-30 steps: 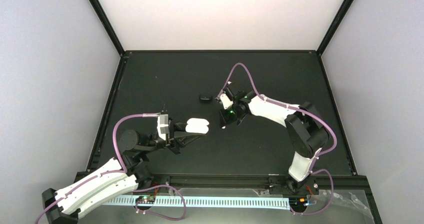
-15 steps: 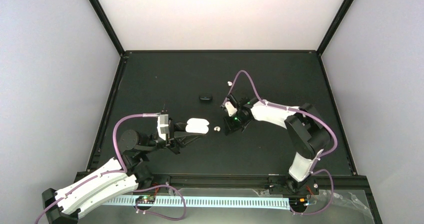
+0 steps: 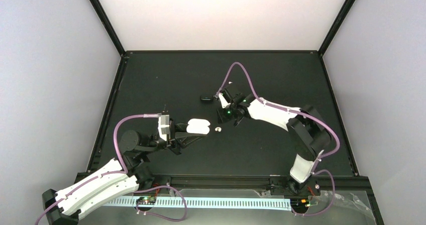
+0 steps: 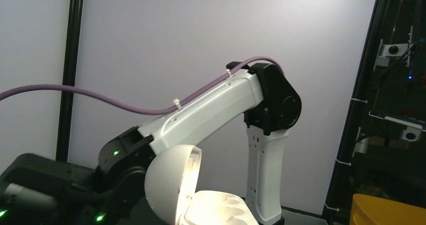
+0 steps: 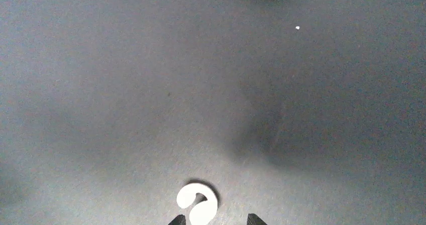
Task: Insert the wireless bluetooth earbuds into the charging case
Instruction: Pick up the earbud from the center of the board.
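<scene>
step in hand: we judge it to be picking up the loose white earbud (image 3: pixel 217 129) so that it can go into the charging case (image 3: pixel 198 125).
earbud place: it lies on the black table (image 3: pixel 150 77) near the centre of the top view, just right of the case and apart from it. in the right wrist view it sits at the bottom edge, close beside the left of the 2 fingertips.
right gripper (image 5: pixel 214 220): spread, with nothing pinched; the gap looks wider than the bud.
left gripper (image 3: pixel 190 133): pressed onto the case, lower left of centre, with the lid (image 4: pixel 171 180) tipped up and the wells open. we cannot tell whether the case rests on the table.
doing it well: we would centre the jaws over the bud first, since it sits off to 1 side. then we would descend straight and close slowly, because so small and round a thing may squirt away.
dark object (image 3: pixel 205 98): small and black, above centre; we cannot tell bud from case.
edges: the bud lies well apart from every table rim.
open room: bare table lies along the far side and below the right arm in the top view. the tight spot is between bud and case, so we favour approaching from the right.
</scene>
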`<action>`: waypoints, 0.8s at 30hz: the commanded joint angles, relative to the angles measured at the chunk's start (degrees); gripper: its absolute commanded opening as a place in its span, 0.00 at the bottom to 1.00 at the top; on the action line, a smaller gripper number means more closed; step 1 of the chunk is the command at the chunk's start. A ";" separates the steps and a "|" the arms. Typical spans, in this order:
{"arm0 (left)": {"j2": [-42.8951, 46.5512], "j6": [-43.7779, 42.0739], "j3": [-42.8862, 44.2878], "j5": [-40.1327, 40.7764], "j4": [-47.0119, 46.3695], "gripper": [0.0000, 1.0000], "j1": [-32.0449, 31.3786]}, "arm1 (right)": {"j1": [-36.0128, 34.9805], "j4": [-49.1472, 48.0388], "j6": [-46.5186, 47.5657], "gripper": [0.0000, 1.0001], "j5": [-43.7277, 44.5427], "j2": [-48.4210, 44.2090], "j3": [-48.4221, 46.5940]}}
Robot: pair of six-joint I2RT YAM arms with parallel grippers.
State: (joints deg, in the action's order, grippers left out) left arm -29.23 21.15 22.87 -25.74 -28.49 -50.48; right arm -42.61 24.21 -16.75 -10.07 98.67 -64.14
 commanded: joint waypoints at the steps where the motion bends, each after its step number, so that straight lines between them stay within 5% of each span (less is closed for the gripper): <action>1: 0.56 -1.10 0.51 0.28 0.31 0.02 -0.15 | 0.10 -0.47 1.75 0.31 3.93 4.53 -4.26; 24: 0.53 -0.90 0.33 0.27 0.32 0.02 -0.15 | -1.48 1.58 3.30 0.29 3.21 9.99 -4.96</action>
State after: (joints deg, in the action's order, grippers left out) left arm -29.23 21.12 22.87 -25.71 -28.29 -50.48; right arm -43.44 25.06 -14.22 -7.64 107.66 -69.65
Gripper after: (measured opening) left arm 0.232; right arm 0.292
